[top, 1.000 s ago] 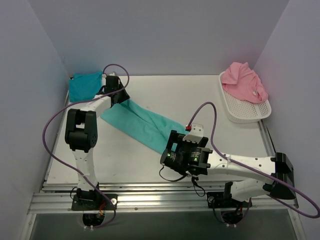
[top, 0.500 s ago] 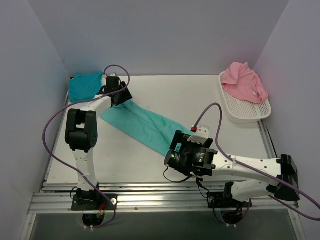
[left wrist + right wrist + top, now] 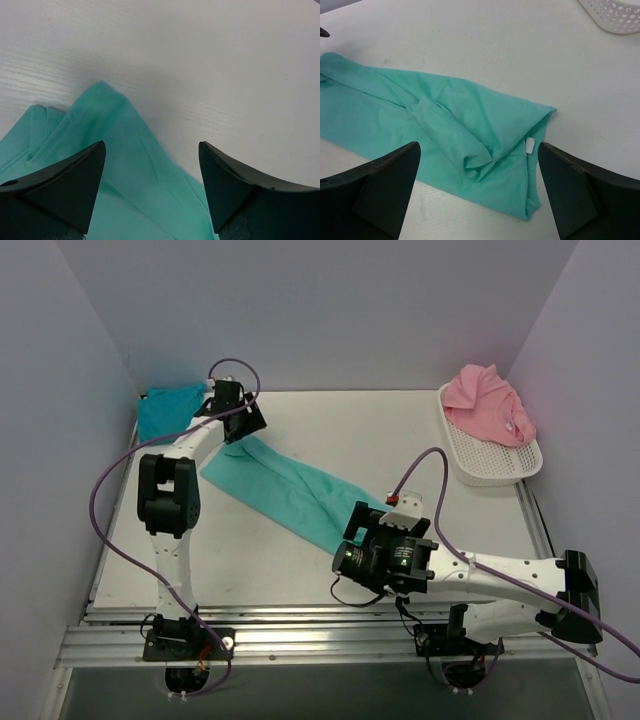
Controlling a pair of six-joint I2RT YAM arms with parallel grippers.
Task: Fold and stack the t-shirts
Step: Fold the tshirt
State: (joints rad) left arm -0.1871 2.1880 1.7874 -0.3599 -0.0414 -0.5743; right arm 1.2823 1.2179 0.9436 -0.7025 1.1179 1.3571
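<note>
Right wrist alone: tag [image 3: 530,145] on sea-green shirt [image 3: 470,115]

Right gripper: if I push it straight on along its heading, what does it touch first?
Most likely the sea-green t-shirt, at the bunched fold beside its white label; the open right gripper points down at it, though depth is unclear.

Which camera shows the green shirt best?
Top external: nearly the whole green shirt shows, stretched out as a long band. The right wrist view shows most of the shirt with its label; the left wrist view only a corner.
</note>
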